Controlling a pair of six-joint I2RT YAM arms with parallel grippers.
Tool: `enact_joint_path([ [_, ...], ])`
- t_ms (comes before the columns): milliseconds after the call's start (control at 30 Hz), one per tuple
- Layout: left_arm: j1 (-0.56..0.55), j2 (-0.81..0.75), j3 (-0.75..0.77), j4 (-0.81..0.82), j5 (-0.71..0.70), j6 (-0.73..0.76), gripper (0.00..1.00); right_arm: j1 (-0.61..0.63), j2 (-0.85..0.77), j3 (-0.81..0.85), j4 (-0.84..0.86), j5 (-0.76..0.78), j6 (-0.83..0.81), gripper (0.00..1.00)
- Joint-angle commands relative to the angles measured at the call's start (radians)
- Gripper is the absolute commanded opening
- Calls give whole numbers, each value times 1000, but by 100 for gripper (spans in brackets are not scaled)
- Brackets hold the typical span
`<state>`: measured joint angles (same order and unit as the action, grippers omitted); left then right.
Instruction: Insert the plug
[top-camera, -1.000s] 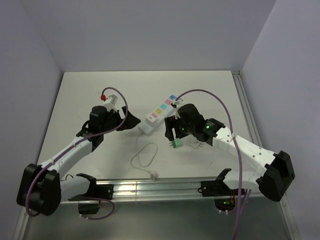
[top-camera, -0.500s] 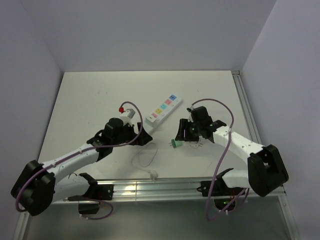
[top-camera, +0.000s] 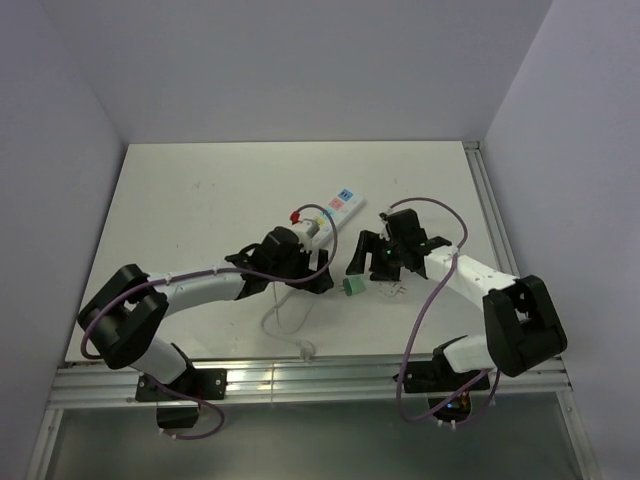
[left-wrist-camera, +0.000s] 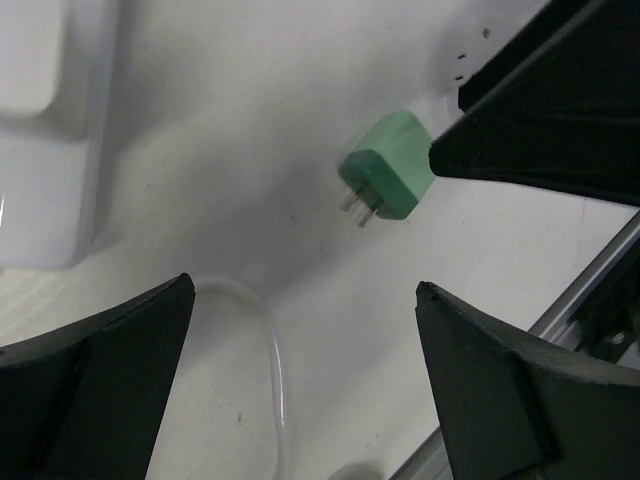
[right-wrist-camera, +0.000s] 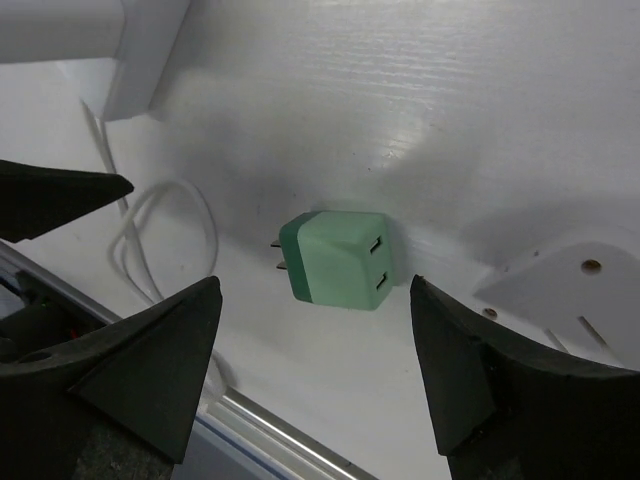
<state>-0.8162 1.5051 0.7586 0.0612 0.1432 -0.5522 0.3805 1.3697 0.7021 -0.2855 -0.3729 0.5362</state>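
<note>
A green plug (top-camera: 352, 287) lies on its side on the white table, prongs pointing left. Seen from the right wrist, the plug (right-wrist-camera: 340, 258) sits just ahead of my right gripper (right-wrist-camera: 315, 281), whose jaws stand open and touch nothing. My left gripper (left-wrist-camera: 305, 285) is also open, hovering over bare table with the plug (left-wrist-camera: 388, 178) beyond its fingertips. The white power strip (top-camera: 343, 203) with coloured labels lies behind the left arm, which covers its near end. From above, my left gripper (top-camera: 318, 278) and right gripper (top-camera: 362, 268) flank the plug closely.
A thin white cable (top-camera: 290, 315) loops on the table in front of the strip, ending in a small connector (top-camera: 305, 350). A small white plate with holes (top-camera: 393, 290) lies right of the plug. A metal rail (top-camera: 300, 375) runs along the near edge.
The left arm has swung right across the table to the plug, now covering the strip's near end. The right arm pulled in and its jaws widened. The plug stays on the table.
</note>
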Motion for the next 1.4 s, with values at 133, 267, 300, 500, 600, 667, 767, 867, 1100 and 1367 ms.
enact_joint_path([
  [133, -83, 41, 177, -58, -4, 314, 100, -120, -191, 30, -24, -7, 76, 83],
  [267, -104, 98, 234, -125, 2, 426, 100, -247, -262, 7, -15, -52, 136, 83],
  [300, -107, 115, 261, -136, 4, 439, 99, -268, -291, -6, -12, -70, 145, 83],
  [500, -158, 259, 363, -199, -60, 528, 99, -371, -354, -24, 32, -164, 168, 82],
  [600, -172, 299, 390, -196, -74, 581, 100, -373, -340, -26, 42, -204, 159, 82],
  [667, -172, 320, 404, -193, -79, 598, 99, -373, -334, -29, 51, -215, 150, 81],
  [767, -172, 340, 419, -175, -67, 615, 100, -373, -331, -35, 49, -221, 137, 81],
  [867, -175, 378, 447, -187, -71, 633, 100, -373, -333, -46, 54, -219, 137, 81],
  [1100, -181, 443, 490, -192, -65, 661, 98, -439, -363, -72, 66, -221, 151, 80],
  [1367, -181, 468, 490, -190, -22, 653, 55, -508, -386, -102, 55, -222, 142, 77],
])
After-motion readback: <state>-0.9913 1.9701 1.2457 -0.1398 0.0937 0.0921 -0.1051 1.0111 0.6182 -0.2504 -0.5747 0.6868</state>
